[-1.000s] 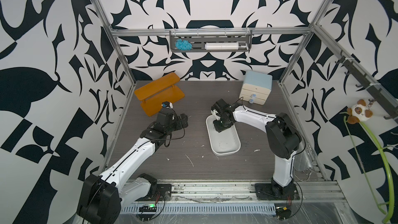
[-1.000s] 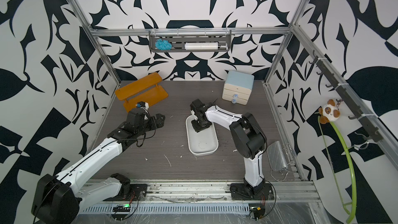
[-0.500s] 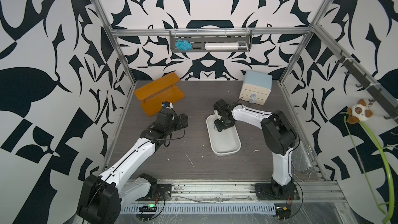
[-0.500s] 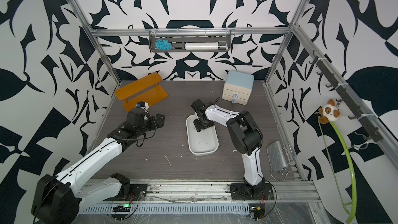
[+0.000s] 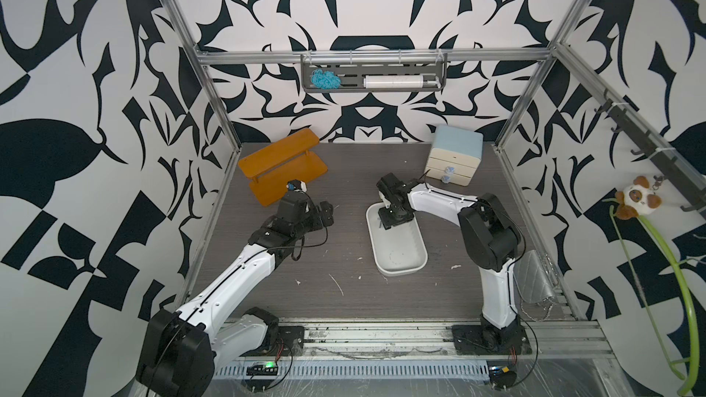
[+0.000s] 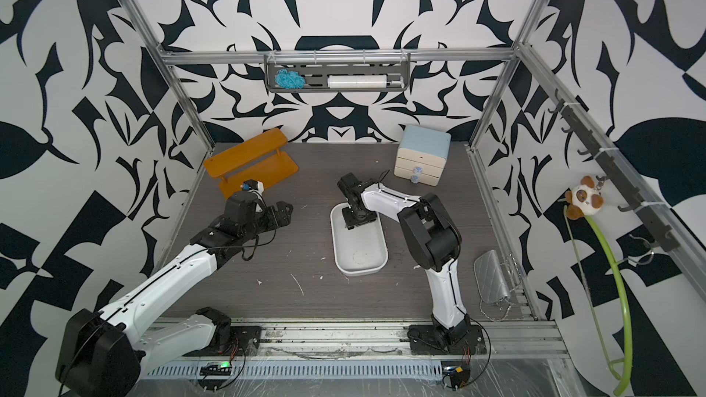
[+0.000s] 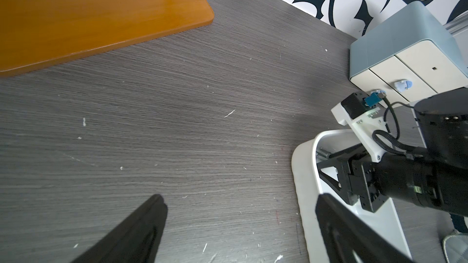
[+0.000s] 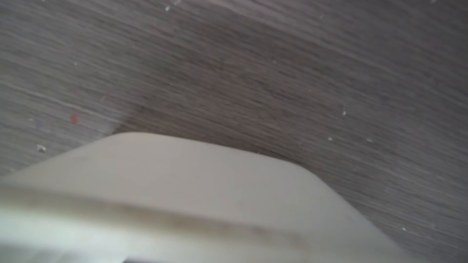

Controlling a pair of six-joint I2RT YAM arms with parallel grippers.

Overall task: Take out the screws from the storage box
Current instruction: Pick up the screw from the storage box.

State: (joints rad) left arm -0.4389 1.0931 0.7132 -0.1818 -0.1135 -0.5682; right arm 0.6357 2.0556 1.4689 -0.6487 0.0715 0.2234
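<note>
1. While my right gripper [image 5: 391,221] points down into the far end of the storage box [image 5: 399,271], its jaws are partly open.
2. Small silver screws [image 7: 321,151] lie on the box floor at that far end, just beside my right gripper.
3. My left gripper [image 5: 325,214] hovers over the table [image 5: 344,253], left of the box, jaws spread wide, holding nothing.
4. The box sits mid-table, its long side running near to far.

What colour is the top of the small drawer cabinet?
Light blue; the drawer cabinet shows best in the left wrist view.
</note>
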